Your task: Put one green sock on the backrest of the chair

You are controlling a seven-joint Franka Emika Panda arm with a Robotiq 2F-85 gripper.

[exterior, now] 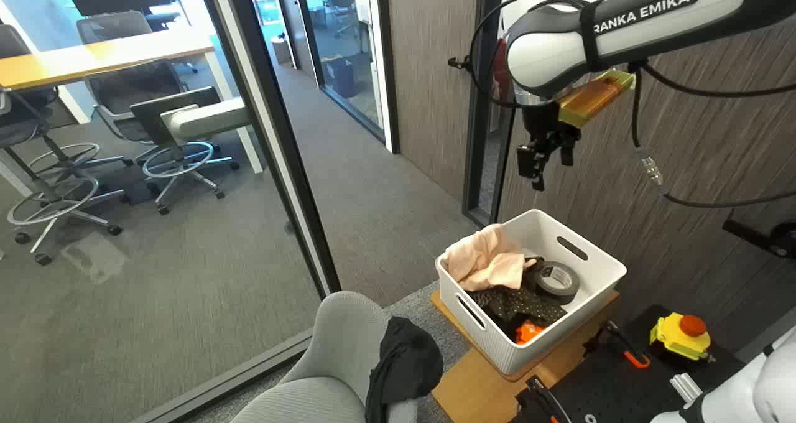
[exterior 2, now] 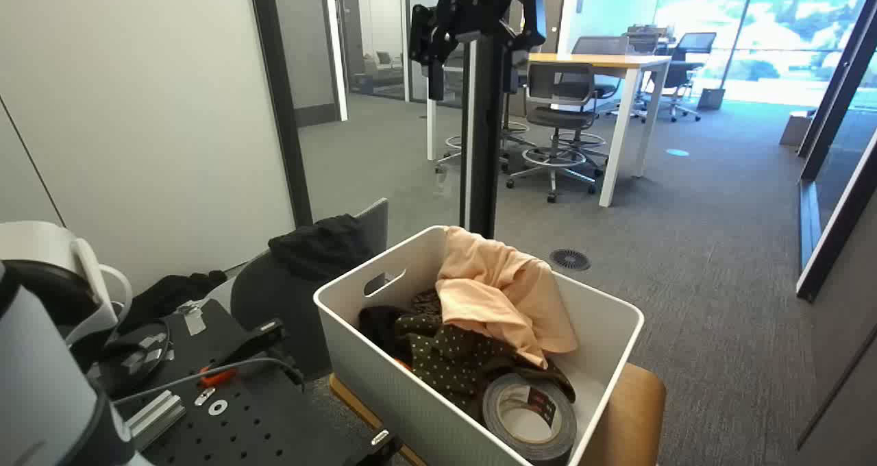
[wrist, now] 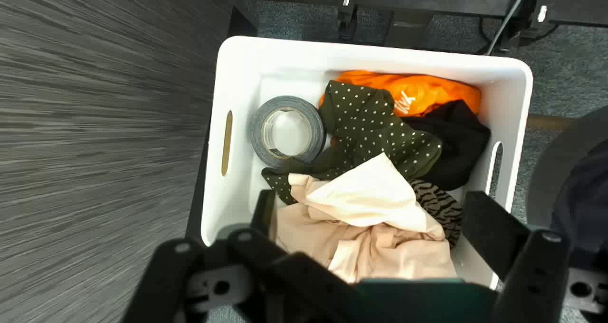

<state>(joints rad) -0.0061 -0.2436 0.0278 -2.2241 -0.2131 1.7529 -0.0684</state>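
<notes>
The gripper (exterior 2: 473, 86) hangs well above the white bin (wrist: 232, 78), its two fingers spread wide with nothing between them. The green sock (wrist: 373, 123), dark olive with white dots, lies inside the bin, partly beneath a peach cloth (wrist: 375, 199) and beside a roll of tape (wrist: 260, 133). In both exterior views, a black cloth (exterior: 407, 361) drapes over the backrest (exterior: 351, 326) of the grey chair (exterior: 329, 364).

You are working in an office: you can see wheeled swivel chairs (exterior 2: 560, 118) at a desk (exterior: 106, 55) beyond a framed glass wall (exterior: 268, 118), grey carpet (exterior 2: 706, 240) and a bright window (exterior 2: 774, 58) at the far end. Your own corner looks set up as a robot lab, with the arm (exterior: 659, 28), a perforated black board (exterior 2: 267, 411) and a red button (exterior: 692, 325) on a yellow box (exterior: 678, 341).
</notes>
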